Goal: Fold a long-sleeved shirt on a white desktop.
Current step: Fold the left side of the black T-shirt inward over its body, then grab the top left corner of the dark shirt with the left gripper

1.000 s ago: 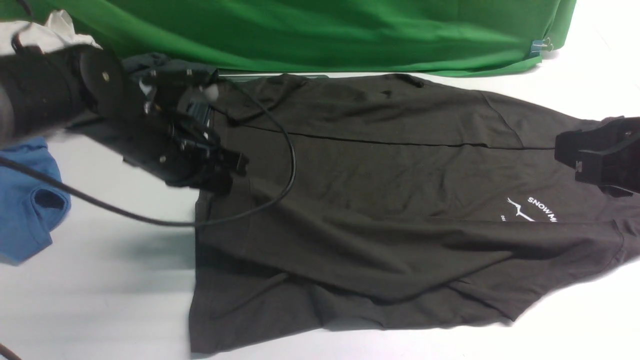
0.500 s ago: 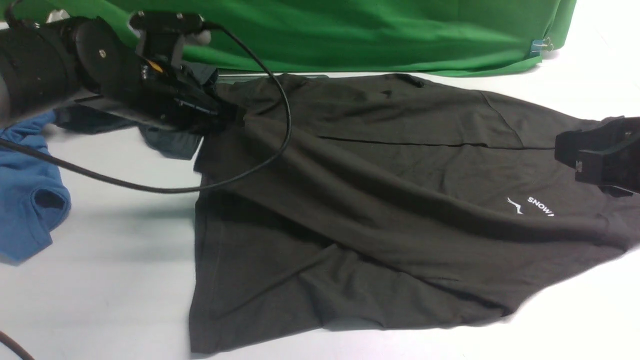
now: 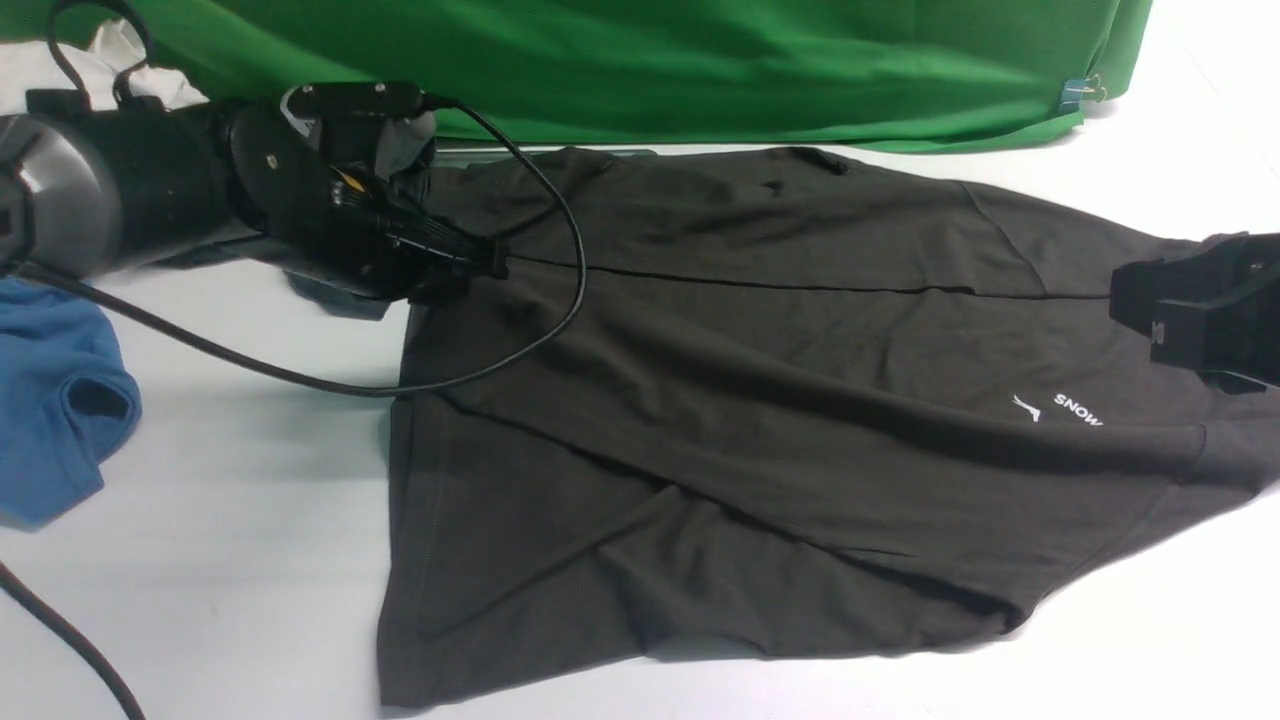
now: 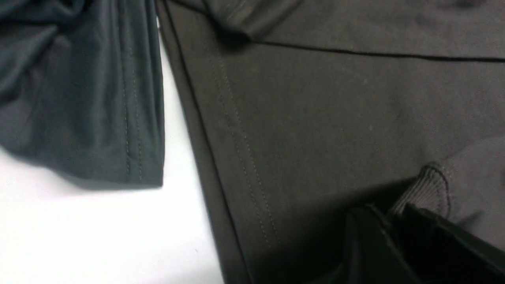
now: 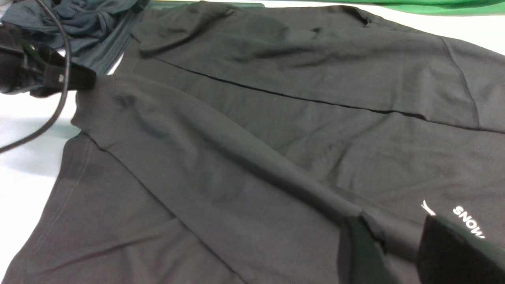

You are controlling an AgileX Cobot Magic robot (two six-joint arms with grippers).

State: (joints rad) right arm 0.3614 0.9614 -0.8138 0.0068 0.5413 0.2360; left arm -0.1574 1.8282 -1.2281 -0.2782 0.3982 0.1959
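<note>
The long-sleeved shirt (image 3: 760, 400) lies spread on the white desktop (image 3: 220, 520), hem to the left and the white "SNOW" lettering (image 3: 1078, 408) at the right. One sleeve (image 3: 860, 425) runs slantwise across the body to my left gripper (image 3: 490, 262). That gripper sits low over the far left hem corner. In the left wrist view the ribbed cuff (image 4: 430, 189) passes between the narrow-set jaws of the left gripper (image 4: 394, 221). My right gripper (image 3: 1190, 300) hovers over the chest, jaws apart and nothing held; the right wrist view shows the right gripper (image 5: 394, 244) beside the lettering (image 5: 467, 221).
A smaller dark charcoal garment (image 4: 79, 98) lies bunched just beyond the shirt's hem, under my left arm. A blue garment (image 3: 50, 400) sits at the left edge. The green backdrop (image 3: 640, 70) closes off the far side. A black cable (image 3: 300, 375) droops over the hem.
My left gripper has carried the sleeve cuff up and toward the far hem corner, then lowered it. The sleeve now lies stretched slantwise over the body. The right gripper has stayed still.
</note>
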